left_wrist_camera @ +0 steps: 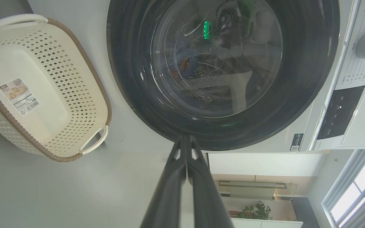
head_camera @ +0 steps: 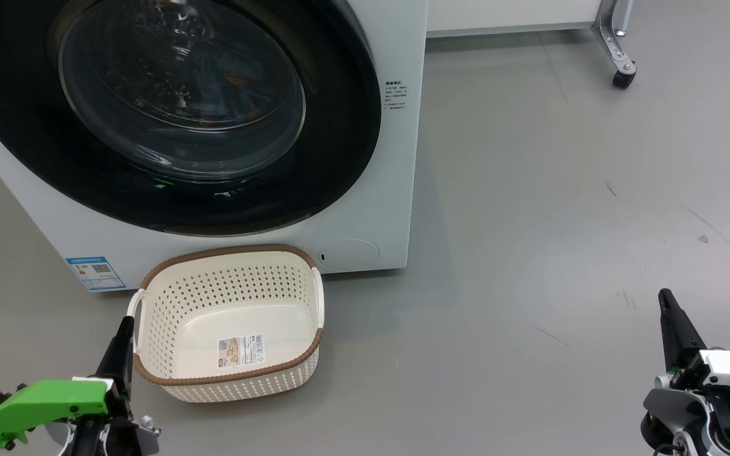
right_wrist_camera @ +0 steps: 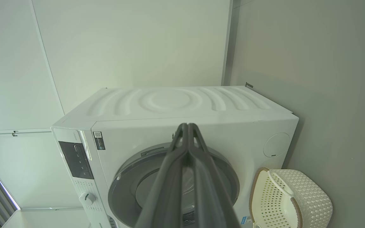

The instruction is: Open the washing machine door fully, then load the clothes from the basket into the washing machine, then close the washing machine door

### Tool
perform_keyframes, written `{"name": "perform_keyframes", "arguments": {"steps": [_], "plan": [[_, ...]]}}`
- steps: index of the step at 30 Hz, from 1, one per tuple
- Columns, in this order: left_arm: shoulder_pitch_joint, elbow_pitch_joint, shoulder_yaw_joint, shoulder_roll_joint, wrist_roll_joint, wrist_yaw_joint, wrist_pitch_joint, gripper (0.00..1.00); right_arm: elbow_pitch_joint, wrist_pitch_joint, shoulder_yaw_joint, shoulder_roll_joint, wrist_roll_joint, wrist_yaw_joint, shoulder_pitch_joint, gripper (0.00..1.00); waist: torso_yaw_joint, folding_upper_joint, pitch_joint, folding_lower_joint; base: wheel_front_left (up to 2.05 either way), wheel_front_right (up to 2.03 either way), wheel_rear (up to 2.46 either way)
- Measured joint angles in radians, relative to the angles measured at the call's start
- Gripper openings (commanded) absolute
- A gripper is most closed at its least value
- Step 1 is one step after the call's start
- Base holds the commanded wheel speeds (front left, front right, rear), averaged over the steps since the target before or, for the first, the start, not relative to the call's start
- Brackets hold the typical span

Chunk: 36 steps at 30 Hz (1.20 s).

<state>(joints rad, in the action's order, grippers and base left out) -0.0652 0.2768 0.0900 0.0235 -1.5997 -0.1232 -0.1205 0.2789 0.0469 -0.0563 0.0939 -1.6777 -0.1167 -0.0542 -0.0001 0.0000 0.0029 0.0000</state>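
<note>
Washing machine door (head_camera: 168, 107) closed, facing basket (head_camera: 168, 297), left hand (head_camera: 126, 324), right hand (head_camera: 665, 299) pinched together

The head camera looks down at the floor (head_camera: 561, 190), with the washing machine door (head_camera: 168, 114) at eleven o'clock and the basket (head_camera: 244, 386) at seven. The left wrist camera sits close to them and the right one farther back. All three see both.

The washing machine (head_camera: 365, 209) is white; the door (head_camera: 16, 126) has a glossy black rim around clear glass. Clothes (left_wrist_camera: 184, 61) behind the glass show light blue with orange flecks. The basket (head_camera: 168, 304) is cream-white with small diamond holes and a brown woven-look rim. The floor (head_camera: 561, 221) is grey.
</note>
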Motion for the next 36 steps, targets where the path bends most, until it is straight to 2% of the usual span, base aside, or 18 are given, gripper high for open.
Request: {"name": "perform_keyframes", "arguments": {"steps": [36], "plan": [[0.000, 0.000, 0.000, 0.000, -0.003, 0.000, 0.000, 0.00, -0.002, 0.001, -0.003, -0.002, 0.003, 0.000, 0.000, 0.00, 0.000, 0.0000, 0.000, 0.0000, 0.00, 0.00, 0.00]]}}
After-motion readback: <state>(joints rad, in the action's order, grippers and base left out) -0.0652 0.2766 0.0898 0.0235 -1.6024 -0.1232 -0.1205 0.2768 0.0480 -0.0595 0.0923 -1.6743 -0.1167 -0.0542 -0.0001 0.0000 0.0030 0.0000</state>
